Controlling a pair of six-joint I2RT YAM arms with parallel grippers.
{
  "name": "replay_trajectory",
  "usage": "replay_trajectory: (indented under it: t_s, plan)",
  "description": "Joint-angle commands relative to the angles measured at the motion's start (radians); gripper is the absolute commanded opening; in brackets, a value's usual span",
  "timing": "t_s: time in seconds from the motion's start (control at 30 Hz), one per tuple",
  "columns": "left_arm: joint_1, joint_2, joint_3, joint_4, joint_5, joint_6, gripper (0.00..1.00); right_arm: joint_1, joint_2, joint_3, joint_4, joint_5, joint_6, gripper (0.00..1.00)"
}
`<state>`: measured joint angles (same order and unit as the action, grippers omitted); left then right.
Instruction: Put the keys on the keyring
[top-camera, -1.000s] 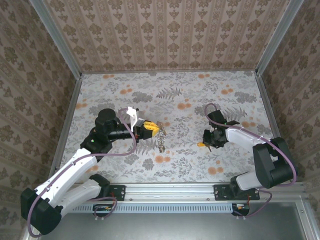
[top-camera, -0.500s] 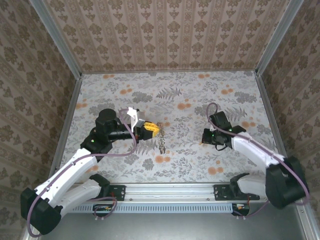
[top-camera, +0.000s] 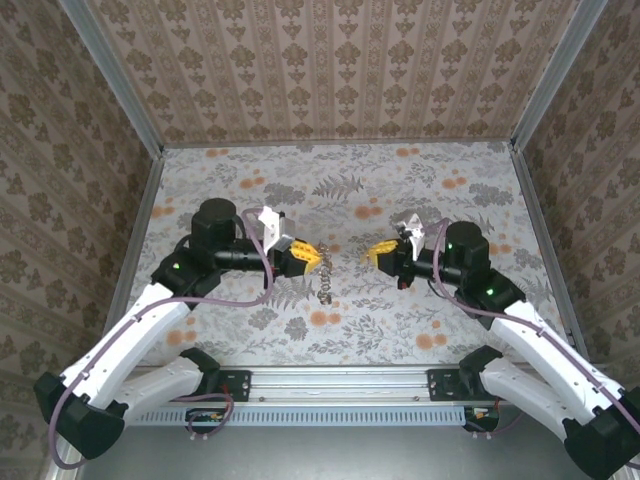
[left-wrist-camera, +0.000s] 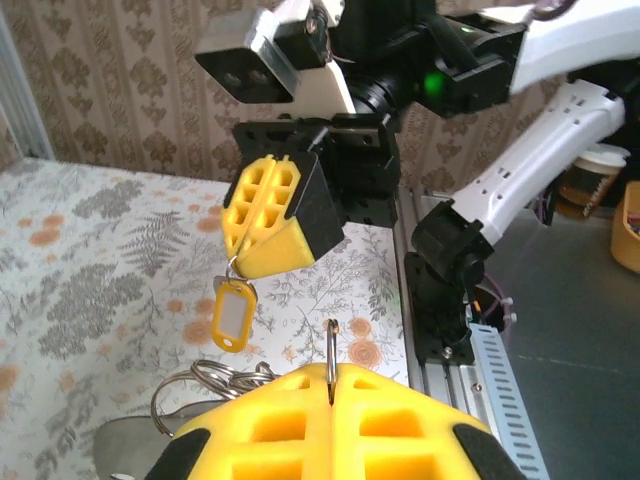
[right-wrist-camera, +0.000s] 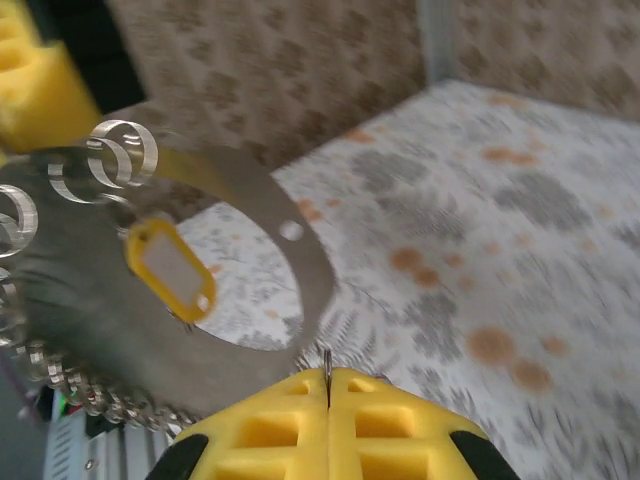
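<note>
Over the middle of the table my two grippers face each other, a short gap apart. My left gripper (top-camera: 311, 257) (left-wrist-camera: 331, 378) is shut on a thin metal ring of the keyring (top-camera: 325, 284), whose flat metal plate, with rings (left-wrist-camera: 205, 385) (right-wrist-camera: 112, 160) along its edge, hangs below it. My right gripper (top-camera: 379, 256) (right-wrist-camera: 328, 378) (left-wrist-camera: 262, 262) is shut on a thin ring from which one of the keys hangs. The key's yellow plastic head (left-wrist-camera: 232, 312) (right-wrist-camera: 170, 272) has a pale window and dangles between the two grippers.
The floral table (top-camera: 330, 190) is walled by patterned panels on three sides. A metal rail (top-camera: 340, 382) with both arm bases runs along the near edge. A paper cup (left-wrist-camera: 590, 180) stands off the table beyond the right arm.
My right arm has lifted off the table at the right and swung left towards my left gripper, bringing the key. The left gripper has risen slightly with the ringed metal plate hanging.
</note>
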<state>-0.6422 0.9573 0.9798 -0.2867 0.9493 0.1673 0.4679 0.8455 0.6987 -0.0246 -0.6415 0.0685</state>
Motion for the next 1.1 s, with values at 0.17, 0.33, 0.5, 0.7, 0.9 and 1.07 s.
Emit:
replay_trajectory:
  t_s: [0.17,0.33,0.5,0.7,0.9,1.07]
  plan:
    - [0.012,0.059,0.185,-0.325,0.089,0.258,0.0,0.096,0.075,0.174,0.034,-0.198,-0.213,0.0]
    - [0.031,0.064,0.179,-0.295,0.104,0.252,0.0,0.191,0.081,0.231,-0.054,-0.066,-0.322,0.0]
    - [0.055,0.072,0.187,-0.299,0.136,0.27,0.0,0.256,0.096,0.245,-0.019,0.001,-0.328,0.0]
    - [0.062,0.066,0.177,-0.296,0.143,0.277,0.0,0.32,0.126,0.27,-0.009,0.094,-0.344,0.0]
    - [0.062,0.055,0.169,-0.295,0.14,0.281,0.0,0.358,0.148,0.282,-0.001,0.146,-0.364,0.0]
    - [0.062,0.055,0.162,-0.295,0.137,0.285,0.0,0.372,0.14,0.283,0.014,0.184,-0.369,0.0]
